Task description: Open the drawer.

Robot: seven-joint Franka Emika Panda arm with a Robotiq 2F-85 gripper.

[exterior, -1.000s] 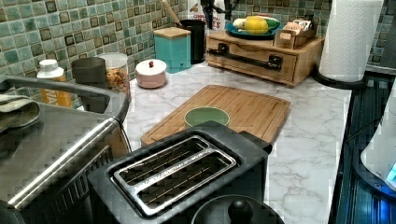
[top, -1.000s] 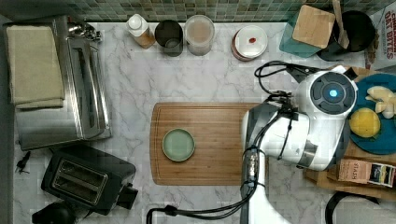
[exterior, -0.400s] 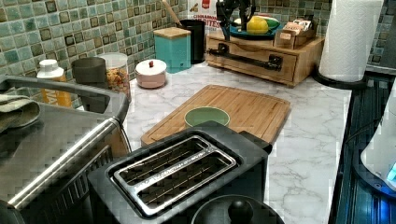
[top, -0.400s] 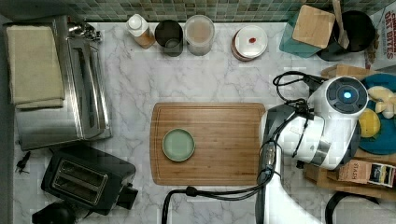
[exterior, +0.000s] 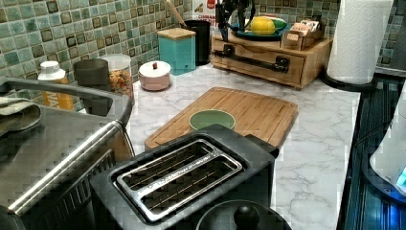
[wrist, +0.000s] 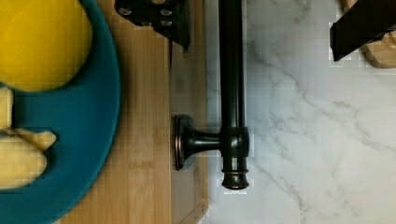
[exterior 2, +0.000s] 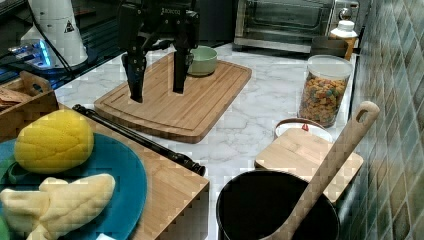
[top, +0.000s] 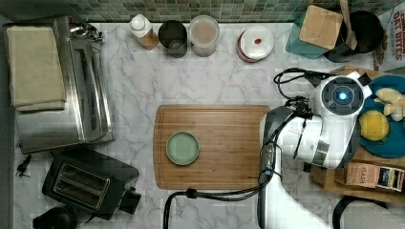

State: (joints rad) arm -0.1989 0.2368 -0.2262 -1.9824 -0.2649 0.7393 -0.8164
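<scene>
The drawer (exterior: 261, 63) sits shut in a bamboo box at the left view's far right, its long black bar handle (exterior: 249, 53) across the front. In the wrist view the handle (wrist: 231, 93) runs past the drawer's bamboo top edge (wrist: 189, 84), and my gripper (wrist: 259, 23) is open with one finger on each side of the bar, above it. In the right view the gripper (exterior 2: 157, 94) hangs open above the handle (exterior 2: 140, 137), touching nothing. The arm (top: 334, 119) covers the drawer front in the top view.
A teal plate (top: 396, 143) with yellow fruit rests on the box. A cutting board (top: 215, 145) carries a green bowl (top: 182, 148). A toaster (top: 86, 186), toaster oven (top: 62, 86), jars, a black pot (exterior 2: 277, 210) with a wooden spoon and a paper towel roll (exterior: 359, 40) stand around.
The arm has swung toward the top view's right, off the cutting board and over the drawer box. In the left view the gripper has come down into sight above the box.
</scene>
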